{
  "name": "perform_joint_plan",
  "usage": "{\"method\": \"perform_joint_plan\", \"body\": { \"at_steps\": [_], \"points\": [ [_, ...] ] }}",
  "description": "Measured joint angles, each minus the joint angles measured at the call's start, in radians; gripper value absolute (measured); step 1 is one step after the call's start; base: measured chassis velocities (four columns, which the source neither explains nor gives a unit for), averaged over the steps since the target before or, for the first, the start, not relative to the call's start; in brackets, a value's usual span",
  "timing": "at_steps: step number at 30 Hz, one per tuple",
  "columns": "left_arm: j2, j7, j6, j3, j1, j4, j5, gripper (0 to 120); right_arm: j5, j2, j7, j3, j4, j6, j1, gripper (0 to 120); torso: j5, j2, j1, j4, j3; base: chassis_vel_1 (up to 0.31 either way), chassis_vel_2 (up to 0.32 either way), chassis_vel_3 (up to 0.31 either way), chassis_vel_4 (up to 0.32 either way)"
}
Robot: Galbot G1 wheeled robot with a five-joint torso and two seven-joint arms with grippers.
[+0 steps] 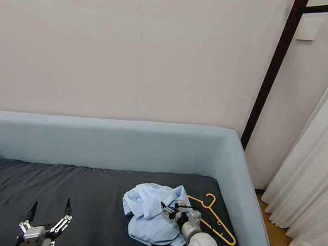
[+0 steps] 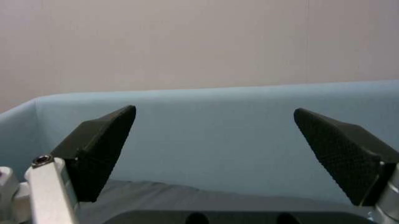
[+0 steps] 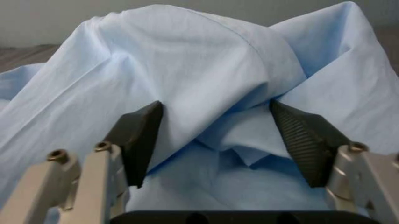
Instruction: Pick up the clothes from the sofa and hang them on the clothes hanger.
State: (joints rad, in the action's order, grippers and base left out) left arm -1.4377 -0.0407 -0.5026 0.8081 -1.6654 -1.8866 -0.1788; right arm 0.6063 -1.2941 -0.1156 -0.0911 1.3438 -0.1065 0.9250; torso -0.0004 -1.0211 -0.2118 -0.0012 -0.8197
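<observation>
A crumpled light-blue shirt point(image 1: 149, 212) lies on the dark seat of the sofa point(image 1: 97, 144), toward its right end. An orange clothes hanger point(image 1: 217, 223) lies flat beside the shirt, on its right. My right gripper point(image 1: 169, 209) is down on the shirt's right part, open. In the right wrist view its fingers point(image 3: 140, 135) straddle a raised fold of the shirt point(image 3: 206, 84), touching the cloth on both sides. My left gripper point(image 1: 50, 212) hovers over the seat at the lower left, open and holding nothing; its fingertips point(image 2: 100, 144) stand wide apart.
The sofa has a pale blue backrest and a right armrest point(image 1: 235, 175). A white curtain point(image 1: 307, 205) hangs to the right, with a dark door frame point(image 1: 269, 78) behind. The dark seat point(image 1: 68, 189) between the grippers is bare.
</observation>
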Motion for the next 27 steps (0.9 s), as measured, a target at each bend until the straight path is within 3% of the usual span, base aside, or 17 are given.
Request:
{"method": "perform_joint_plan", "body": {
  "at_steps": [4, 6, 12, 15, 18, 27],
  "points": [
    [0.003, -0.004, 0.000, -0.003, 0.003, 0.004, 0.002, 100, -0.005, -0.007, 0.000, 0.002, -0.006, 0.013, 0.004, 58, 0.0001, 0.000, 0.000, 0.0000, 0.000, 0.000, 0.000, 0.000, 0.000],
    [0.006, -0.006, -0.001, -0.004, 0.006, 0.008, 0.002, 100, -0.007, -0.016, -0.015, 0.001, -0.008, 0.021, 0.007, 44, 0.0001, 0.000, 0.000, 0.0001, 0.000, 0.000, 0.000, 0.000, 0.000],
    [0.011, -0.006, -0.001, -0.004, 0.013, 0.014, 0.002, 100, -0.006, -0.029, -0.060, -0.006, 0.001, 0.022, 0.008, 29, 0.0002, 0.000, 0.000, 0.0000, 0.000, 0.000, 0.000, 0.000, 0.000],
    [0.019, -0.009, -0.003, -0.002, 0.017, 0.019, -0.002, 100, -0.010, -0.044, -0.091, -0.014, 0.003, 0.046, 0.007, 10, 0.0001, 0.000, 0.000, 0.0001, 0.000, 0.000, 0.000, 0.000, 0.000],
    [0.023, -0.009, -0.004, -0.001, 0.020, 0.021, -0.006, 100, -0.011, -0.050, -0.104, -0.016, 0.001, 0.060, 0.003, 1, 0.0002, 0.000, 0.000, 0.0002, 0.000, 0.000, 0.000, 0.000, 0.000],
    [0.028, -0.010, 0.008, 0.002, 0.050, 0.036, -0.044, 100, 0.068, -0.024, -0.041, 0.008, 0.067, 0.234, -0.018, 0, 0.0002, 0.000, 0.000, 0.0000, 0.000, 0.000, 0.000, 0.000, 0.000]
  ]
}}
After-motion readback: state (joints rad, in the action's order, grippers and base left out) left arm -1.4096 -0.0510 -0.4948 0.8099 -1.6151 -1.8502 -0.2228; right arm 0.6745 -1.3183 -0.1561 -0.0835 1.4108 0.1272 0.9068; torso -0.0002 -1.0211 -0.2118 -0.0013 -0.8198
